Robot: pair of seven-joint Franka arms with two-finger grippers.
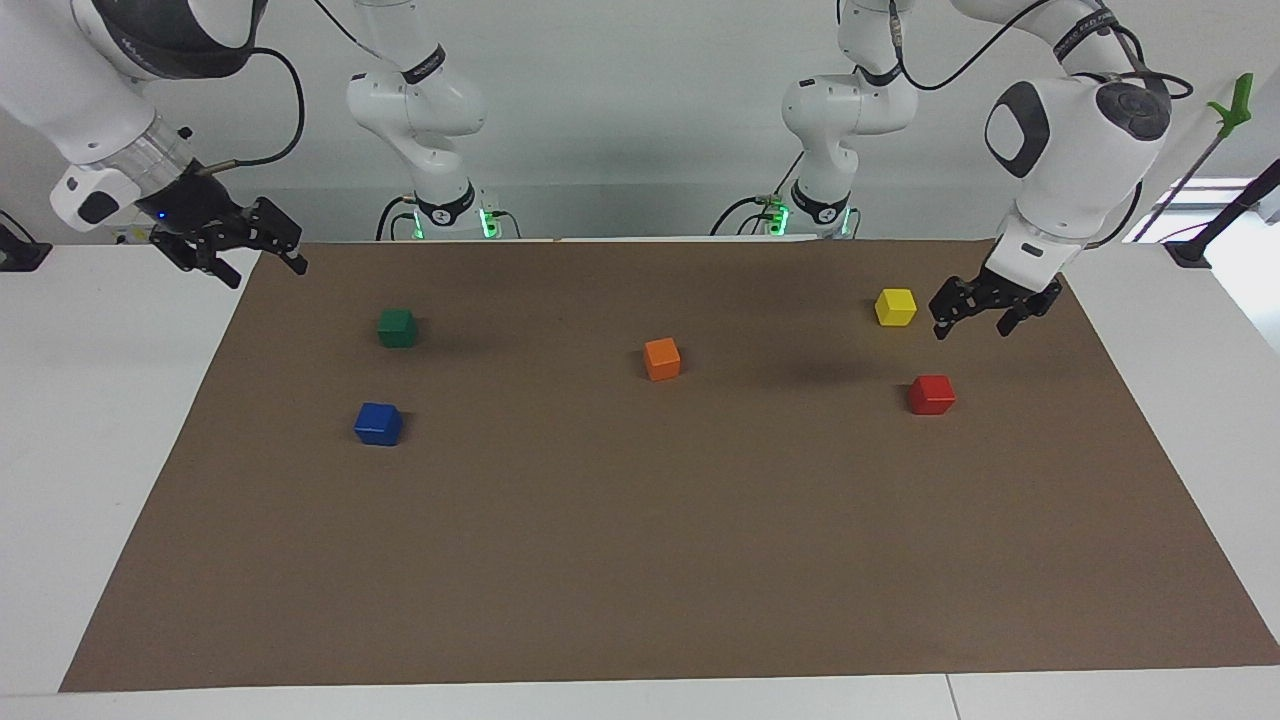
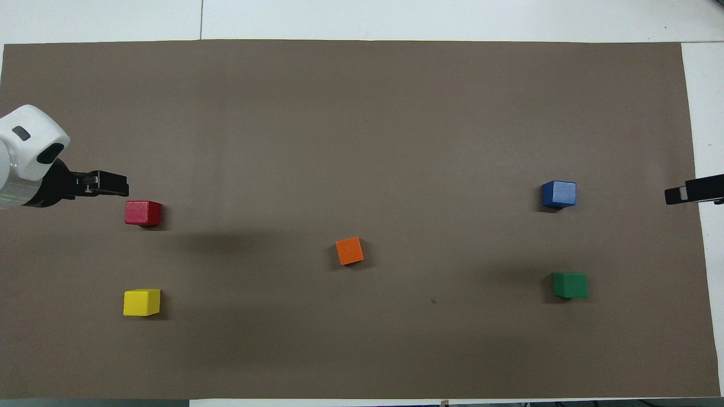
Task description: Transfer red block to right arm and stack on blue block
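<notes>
Red block (image 1: pixel 931 394) on the brown mat (image 1: pixel 640 560) toward the left arm's end, resting free, farther from the robots than the yellow block (image 1: pixel 895 306); blue block (image 1: pixel 378 423) toward the right arm's end, farther out than the green block (image 1: pixel 396 327); orange block (image 1: pixel 661 358) near the middle of the mat, between the two pairs (all five well apart from one another). Left gripper (image 1: pixel 968 314) raised over the mat near the red block but not touching it, fingers spread and holding nothing; right gripper (image 1: pixel 232 245) up over the mat's edge at its own end, fingers likewise apart, empty.
</notes>
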